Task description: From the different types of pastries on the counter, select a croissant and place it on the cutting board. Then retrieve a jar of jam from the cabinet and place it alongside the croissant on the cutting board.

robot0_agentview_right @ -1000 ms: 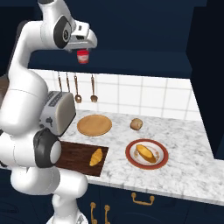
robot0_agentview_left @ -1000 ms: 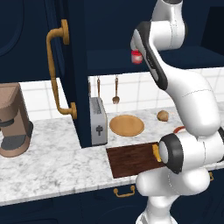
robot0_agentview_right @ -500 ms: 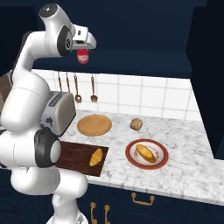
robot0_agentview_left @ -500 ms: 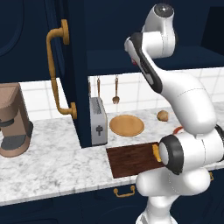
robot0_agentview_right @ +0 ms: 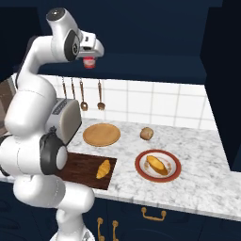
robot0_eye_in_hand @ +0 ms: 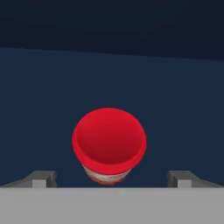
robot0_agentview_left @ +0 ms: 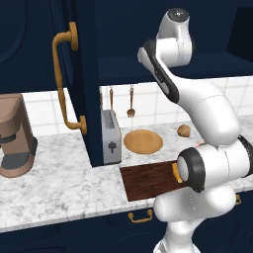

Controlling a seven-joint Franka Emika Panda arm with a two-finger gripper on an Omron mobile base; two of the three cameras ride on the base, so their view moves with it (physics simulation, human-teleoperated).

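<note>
The jar of jam (robot0_eye_in_hand: 109,142), red with a red lid and a pale band, stands on the dark shelf of the open cabinet (robot0_agentview_left: 74,74). My gripper (robot0_eye_in_hand: 112,178) is open, and its fingertips (robot0_eye_in_hand: 43,177) flank the jar on both sides without touching it. In the right base view the jar of jam (robot0_agentview_right: 89,62) sits just under my gripper (robot0_agentview_right: 90,54). The croissant (robot0_agentview_right: 103,168) lies on the cutting board (robot0_agentview_right: 80,164), near its right end. In the left base view my arm hides part of the croissant (robot0_agentview_left: 176,172) on the cutting board (robot0_agentview_left: 148,180).
A round wooden plate (robot0_agentview_right: 101,134) lies behind the board. The brown bun (robot0_agentview_right: 147,133) and a loaf on a red plate (robot0_agentview_right: 157,164) sit to the right. A toaster (robot0_agentview_left: 110,136) stands by the open cabinet door, and a coffee machine (robot0_agentview_left: 15,138) stands far left.
The arm's upper joints have dropped and the hand has shifted slightly toward the jar, now covering it in the left base view. The jar has stayed in place and the gripper has stayed open.
</note>
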